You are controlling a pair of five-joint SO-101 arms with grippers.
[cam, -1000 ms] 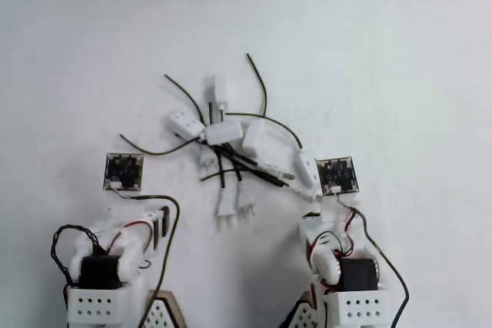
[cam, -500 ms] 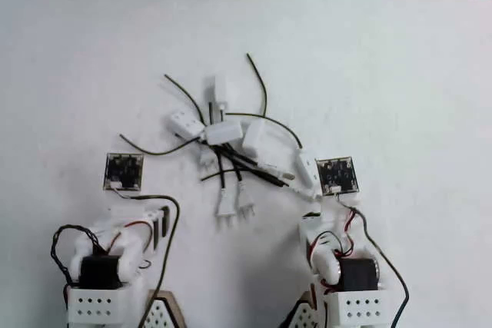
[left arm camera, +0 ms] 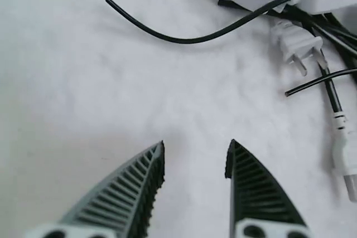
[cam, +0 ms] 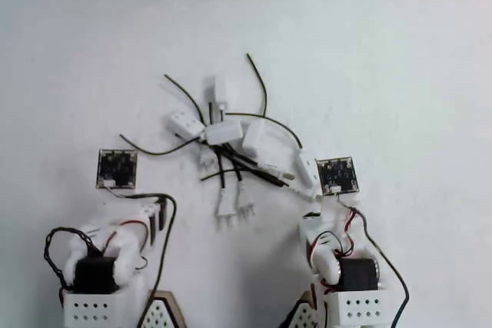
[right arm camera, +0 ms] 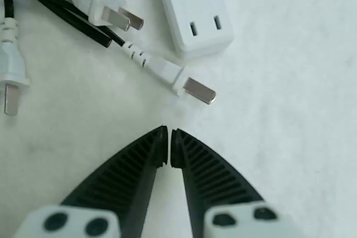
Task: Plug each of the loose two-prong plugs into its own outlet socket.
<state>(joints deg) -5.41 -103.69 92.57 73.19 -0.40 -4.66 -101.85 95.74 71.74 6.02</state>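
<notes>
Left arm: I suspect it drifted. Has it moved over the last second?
Yes. The left arm has swung slightly left in the high view, away from the unmoved cord pile.

Nothing legible: no lettering, number, brand or sign can be read on the outlet sockets (right arm camera: pixel 196 12), the plugs (right arm camera: pixel 167 73) or the counter (cam: pixel 400 51). The white strip of sockets nearest the counter's right side shows plain slots and a blank face. The two small dark boards (cam: pixel 117 169) carry pale specks too small to make out as characters.
</notes>
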